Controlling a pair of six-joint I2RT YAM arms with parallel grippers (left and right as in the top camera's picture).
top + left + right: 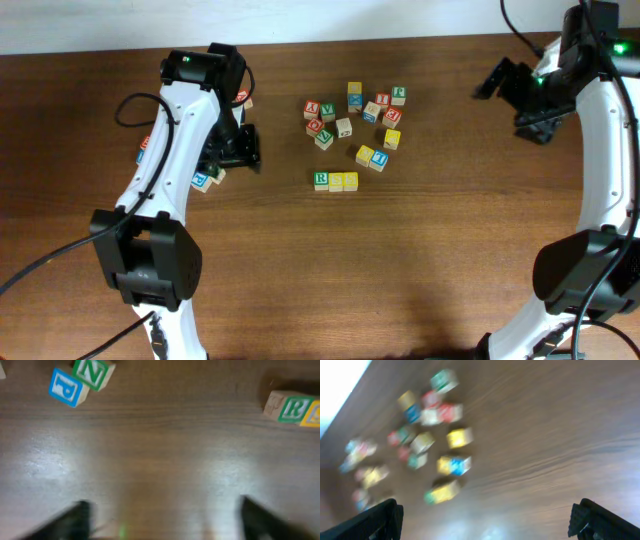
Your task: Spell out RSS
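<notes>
I see the RSS row [336,181] just below the loose cubes [344,127], centre frame on the bench [420,280]. Left hand [165,512] and right hand [487,515] both gape wide, empty. A low left-arm sweep could knock the R askew.

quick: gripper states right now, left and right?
Left gripper: open, holding nothing.
Right gripper: open, holding nothing.

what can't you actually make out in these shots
- Left wrist: the picture's right edge cuts off the yellow cube next to the R.
- Right wrist: motion blur smears every letter in the loose cube pile.
</notes>
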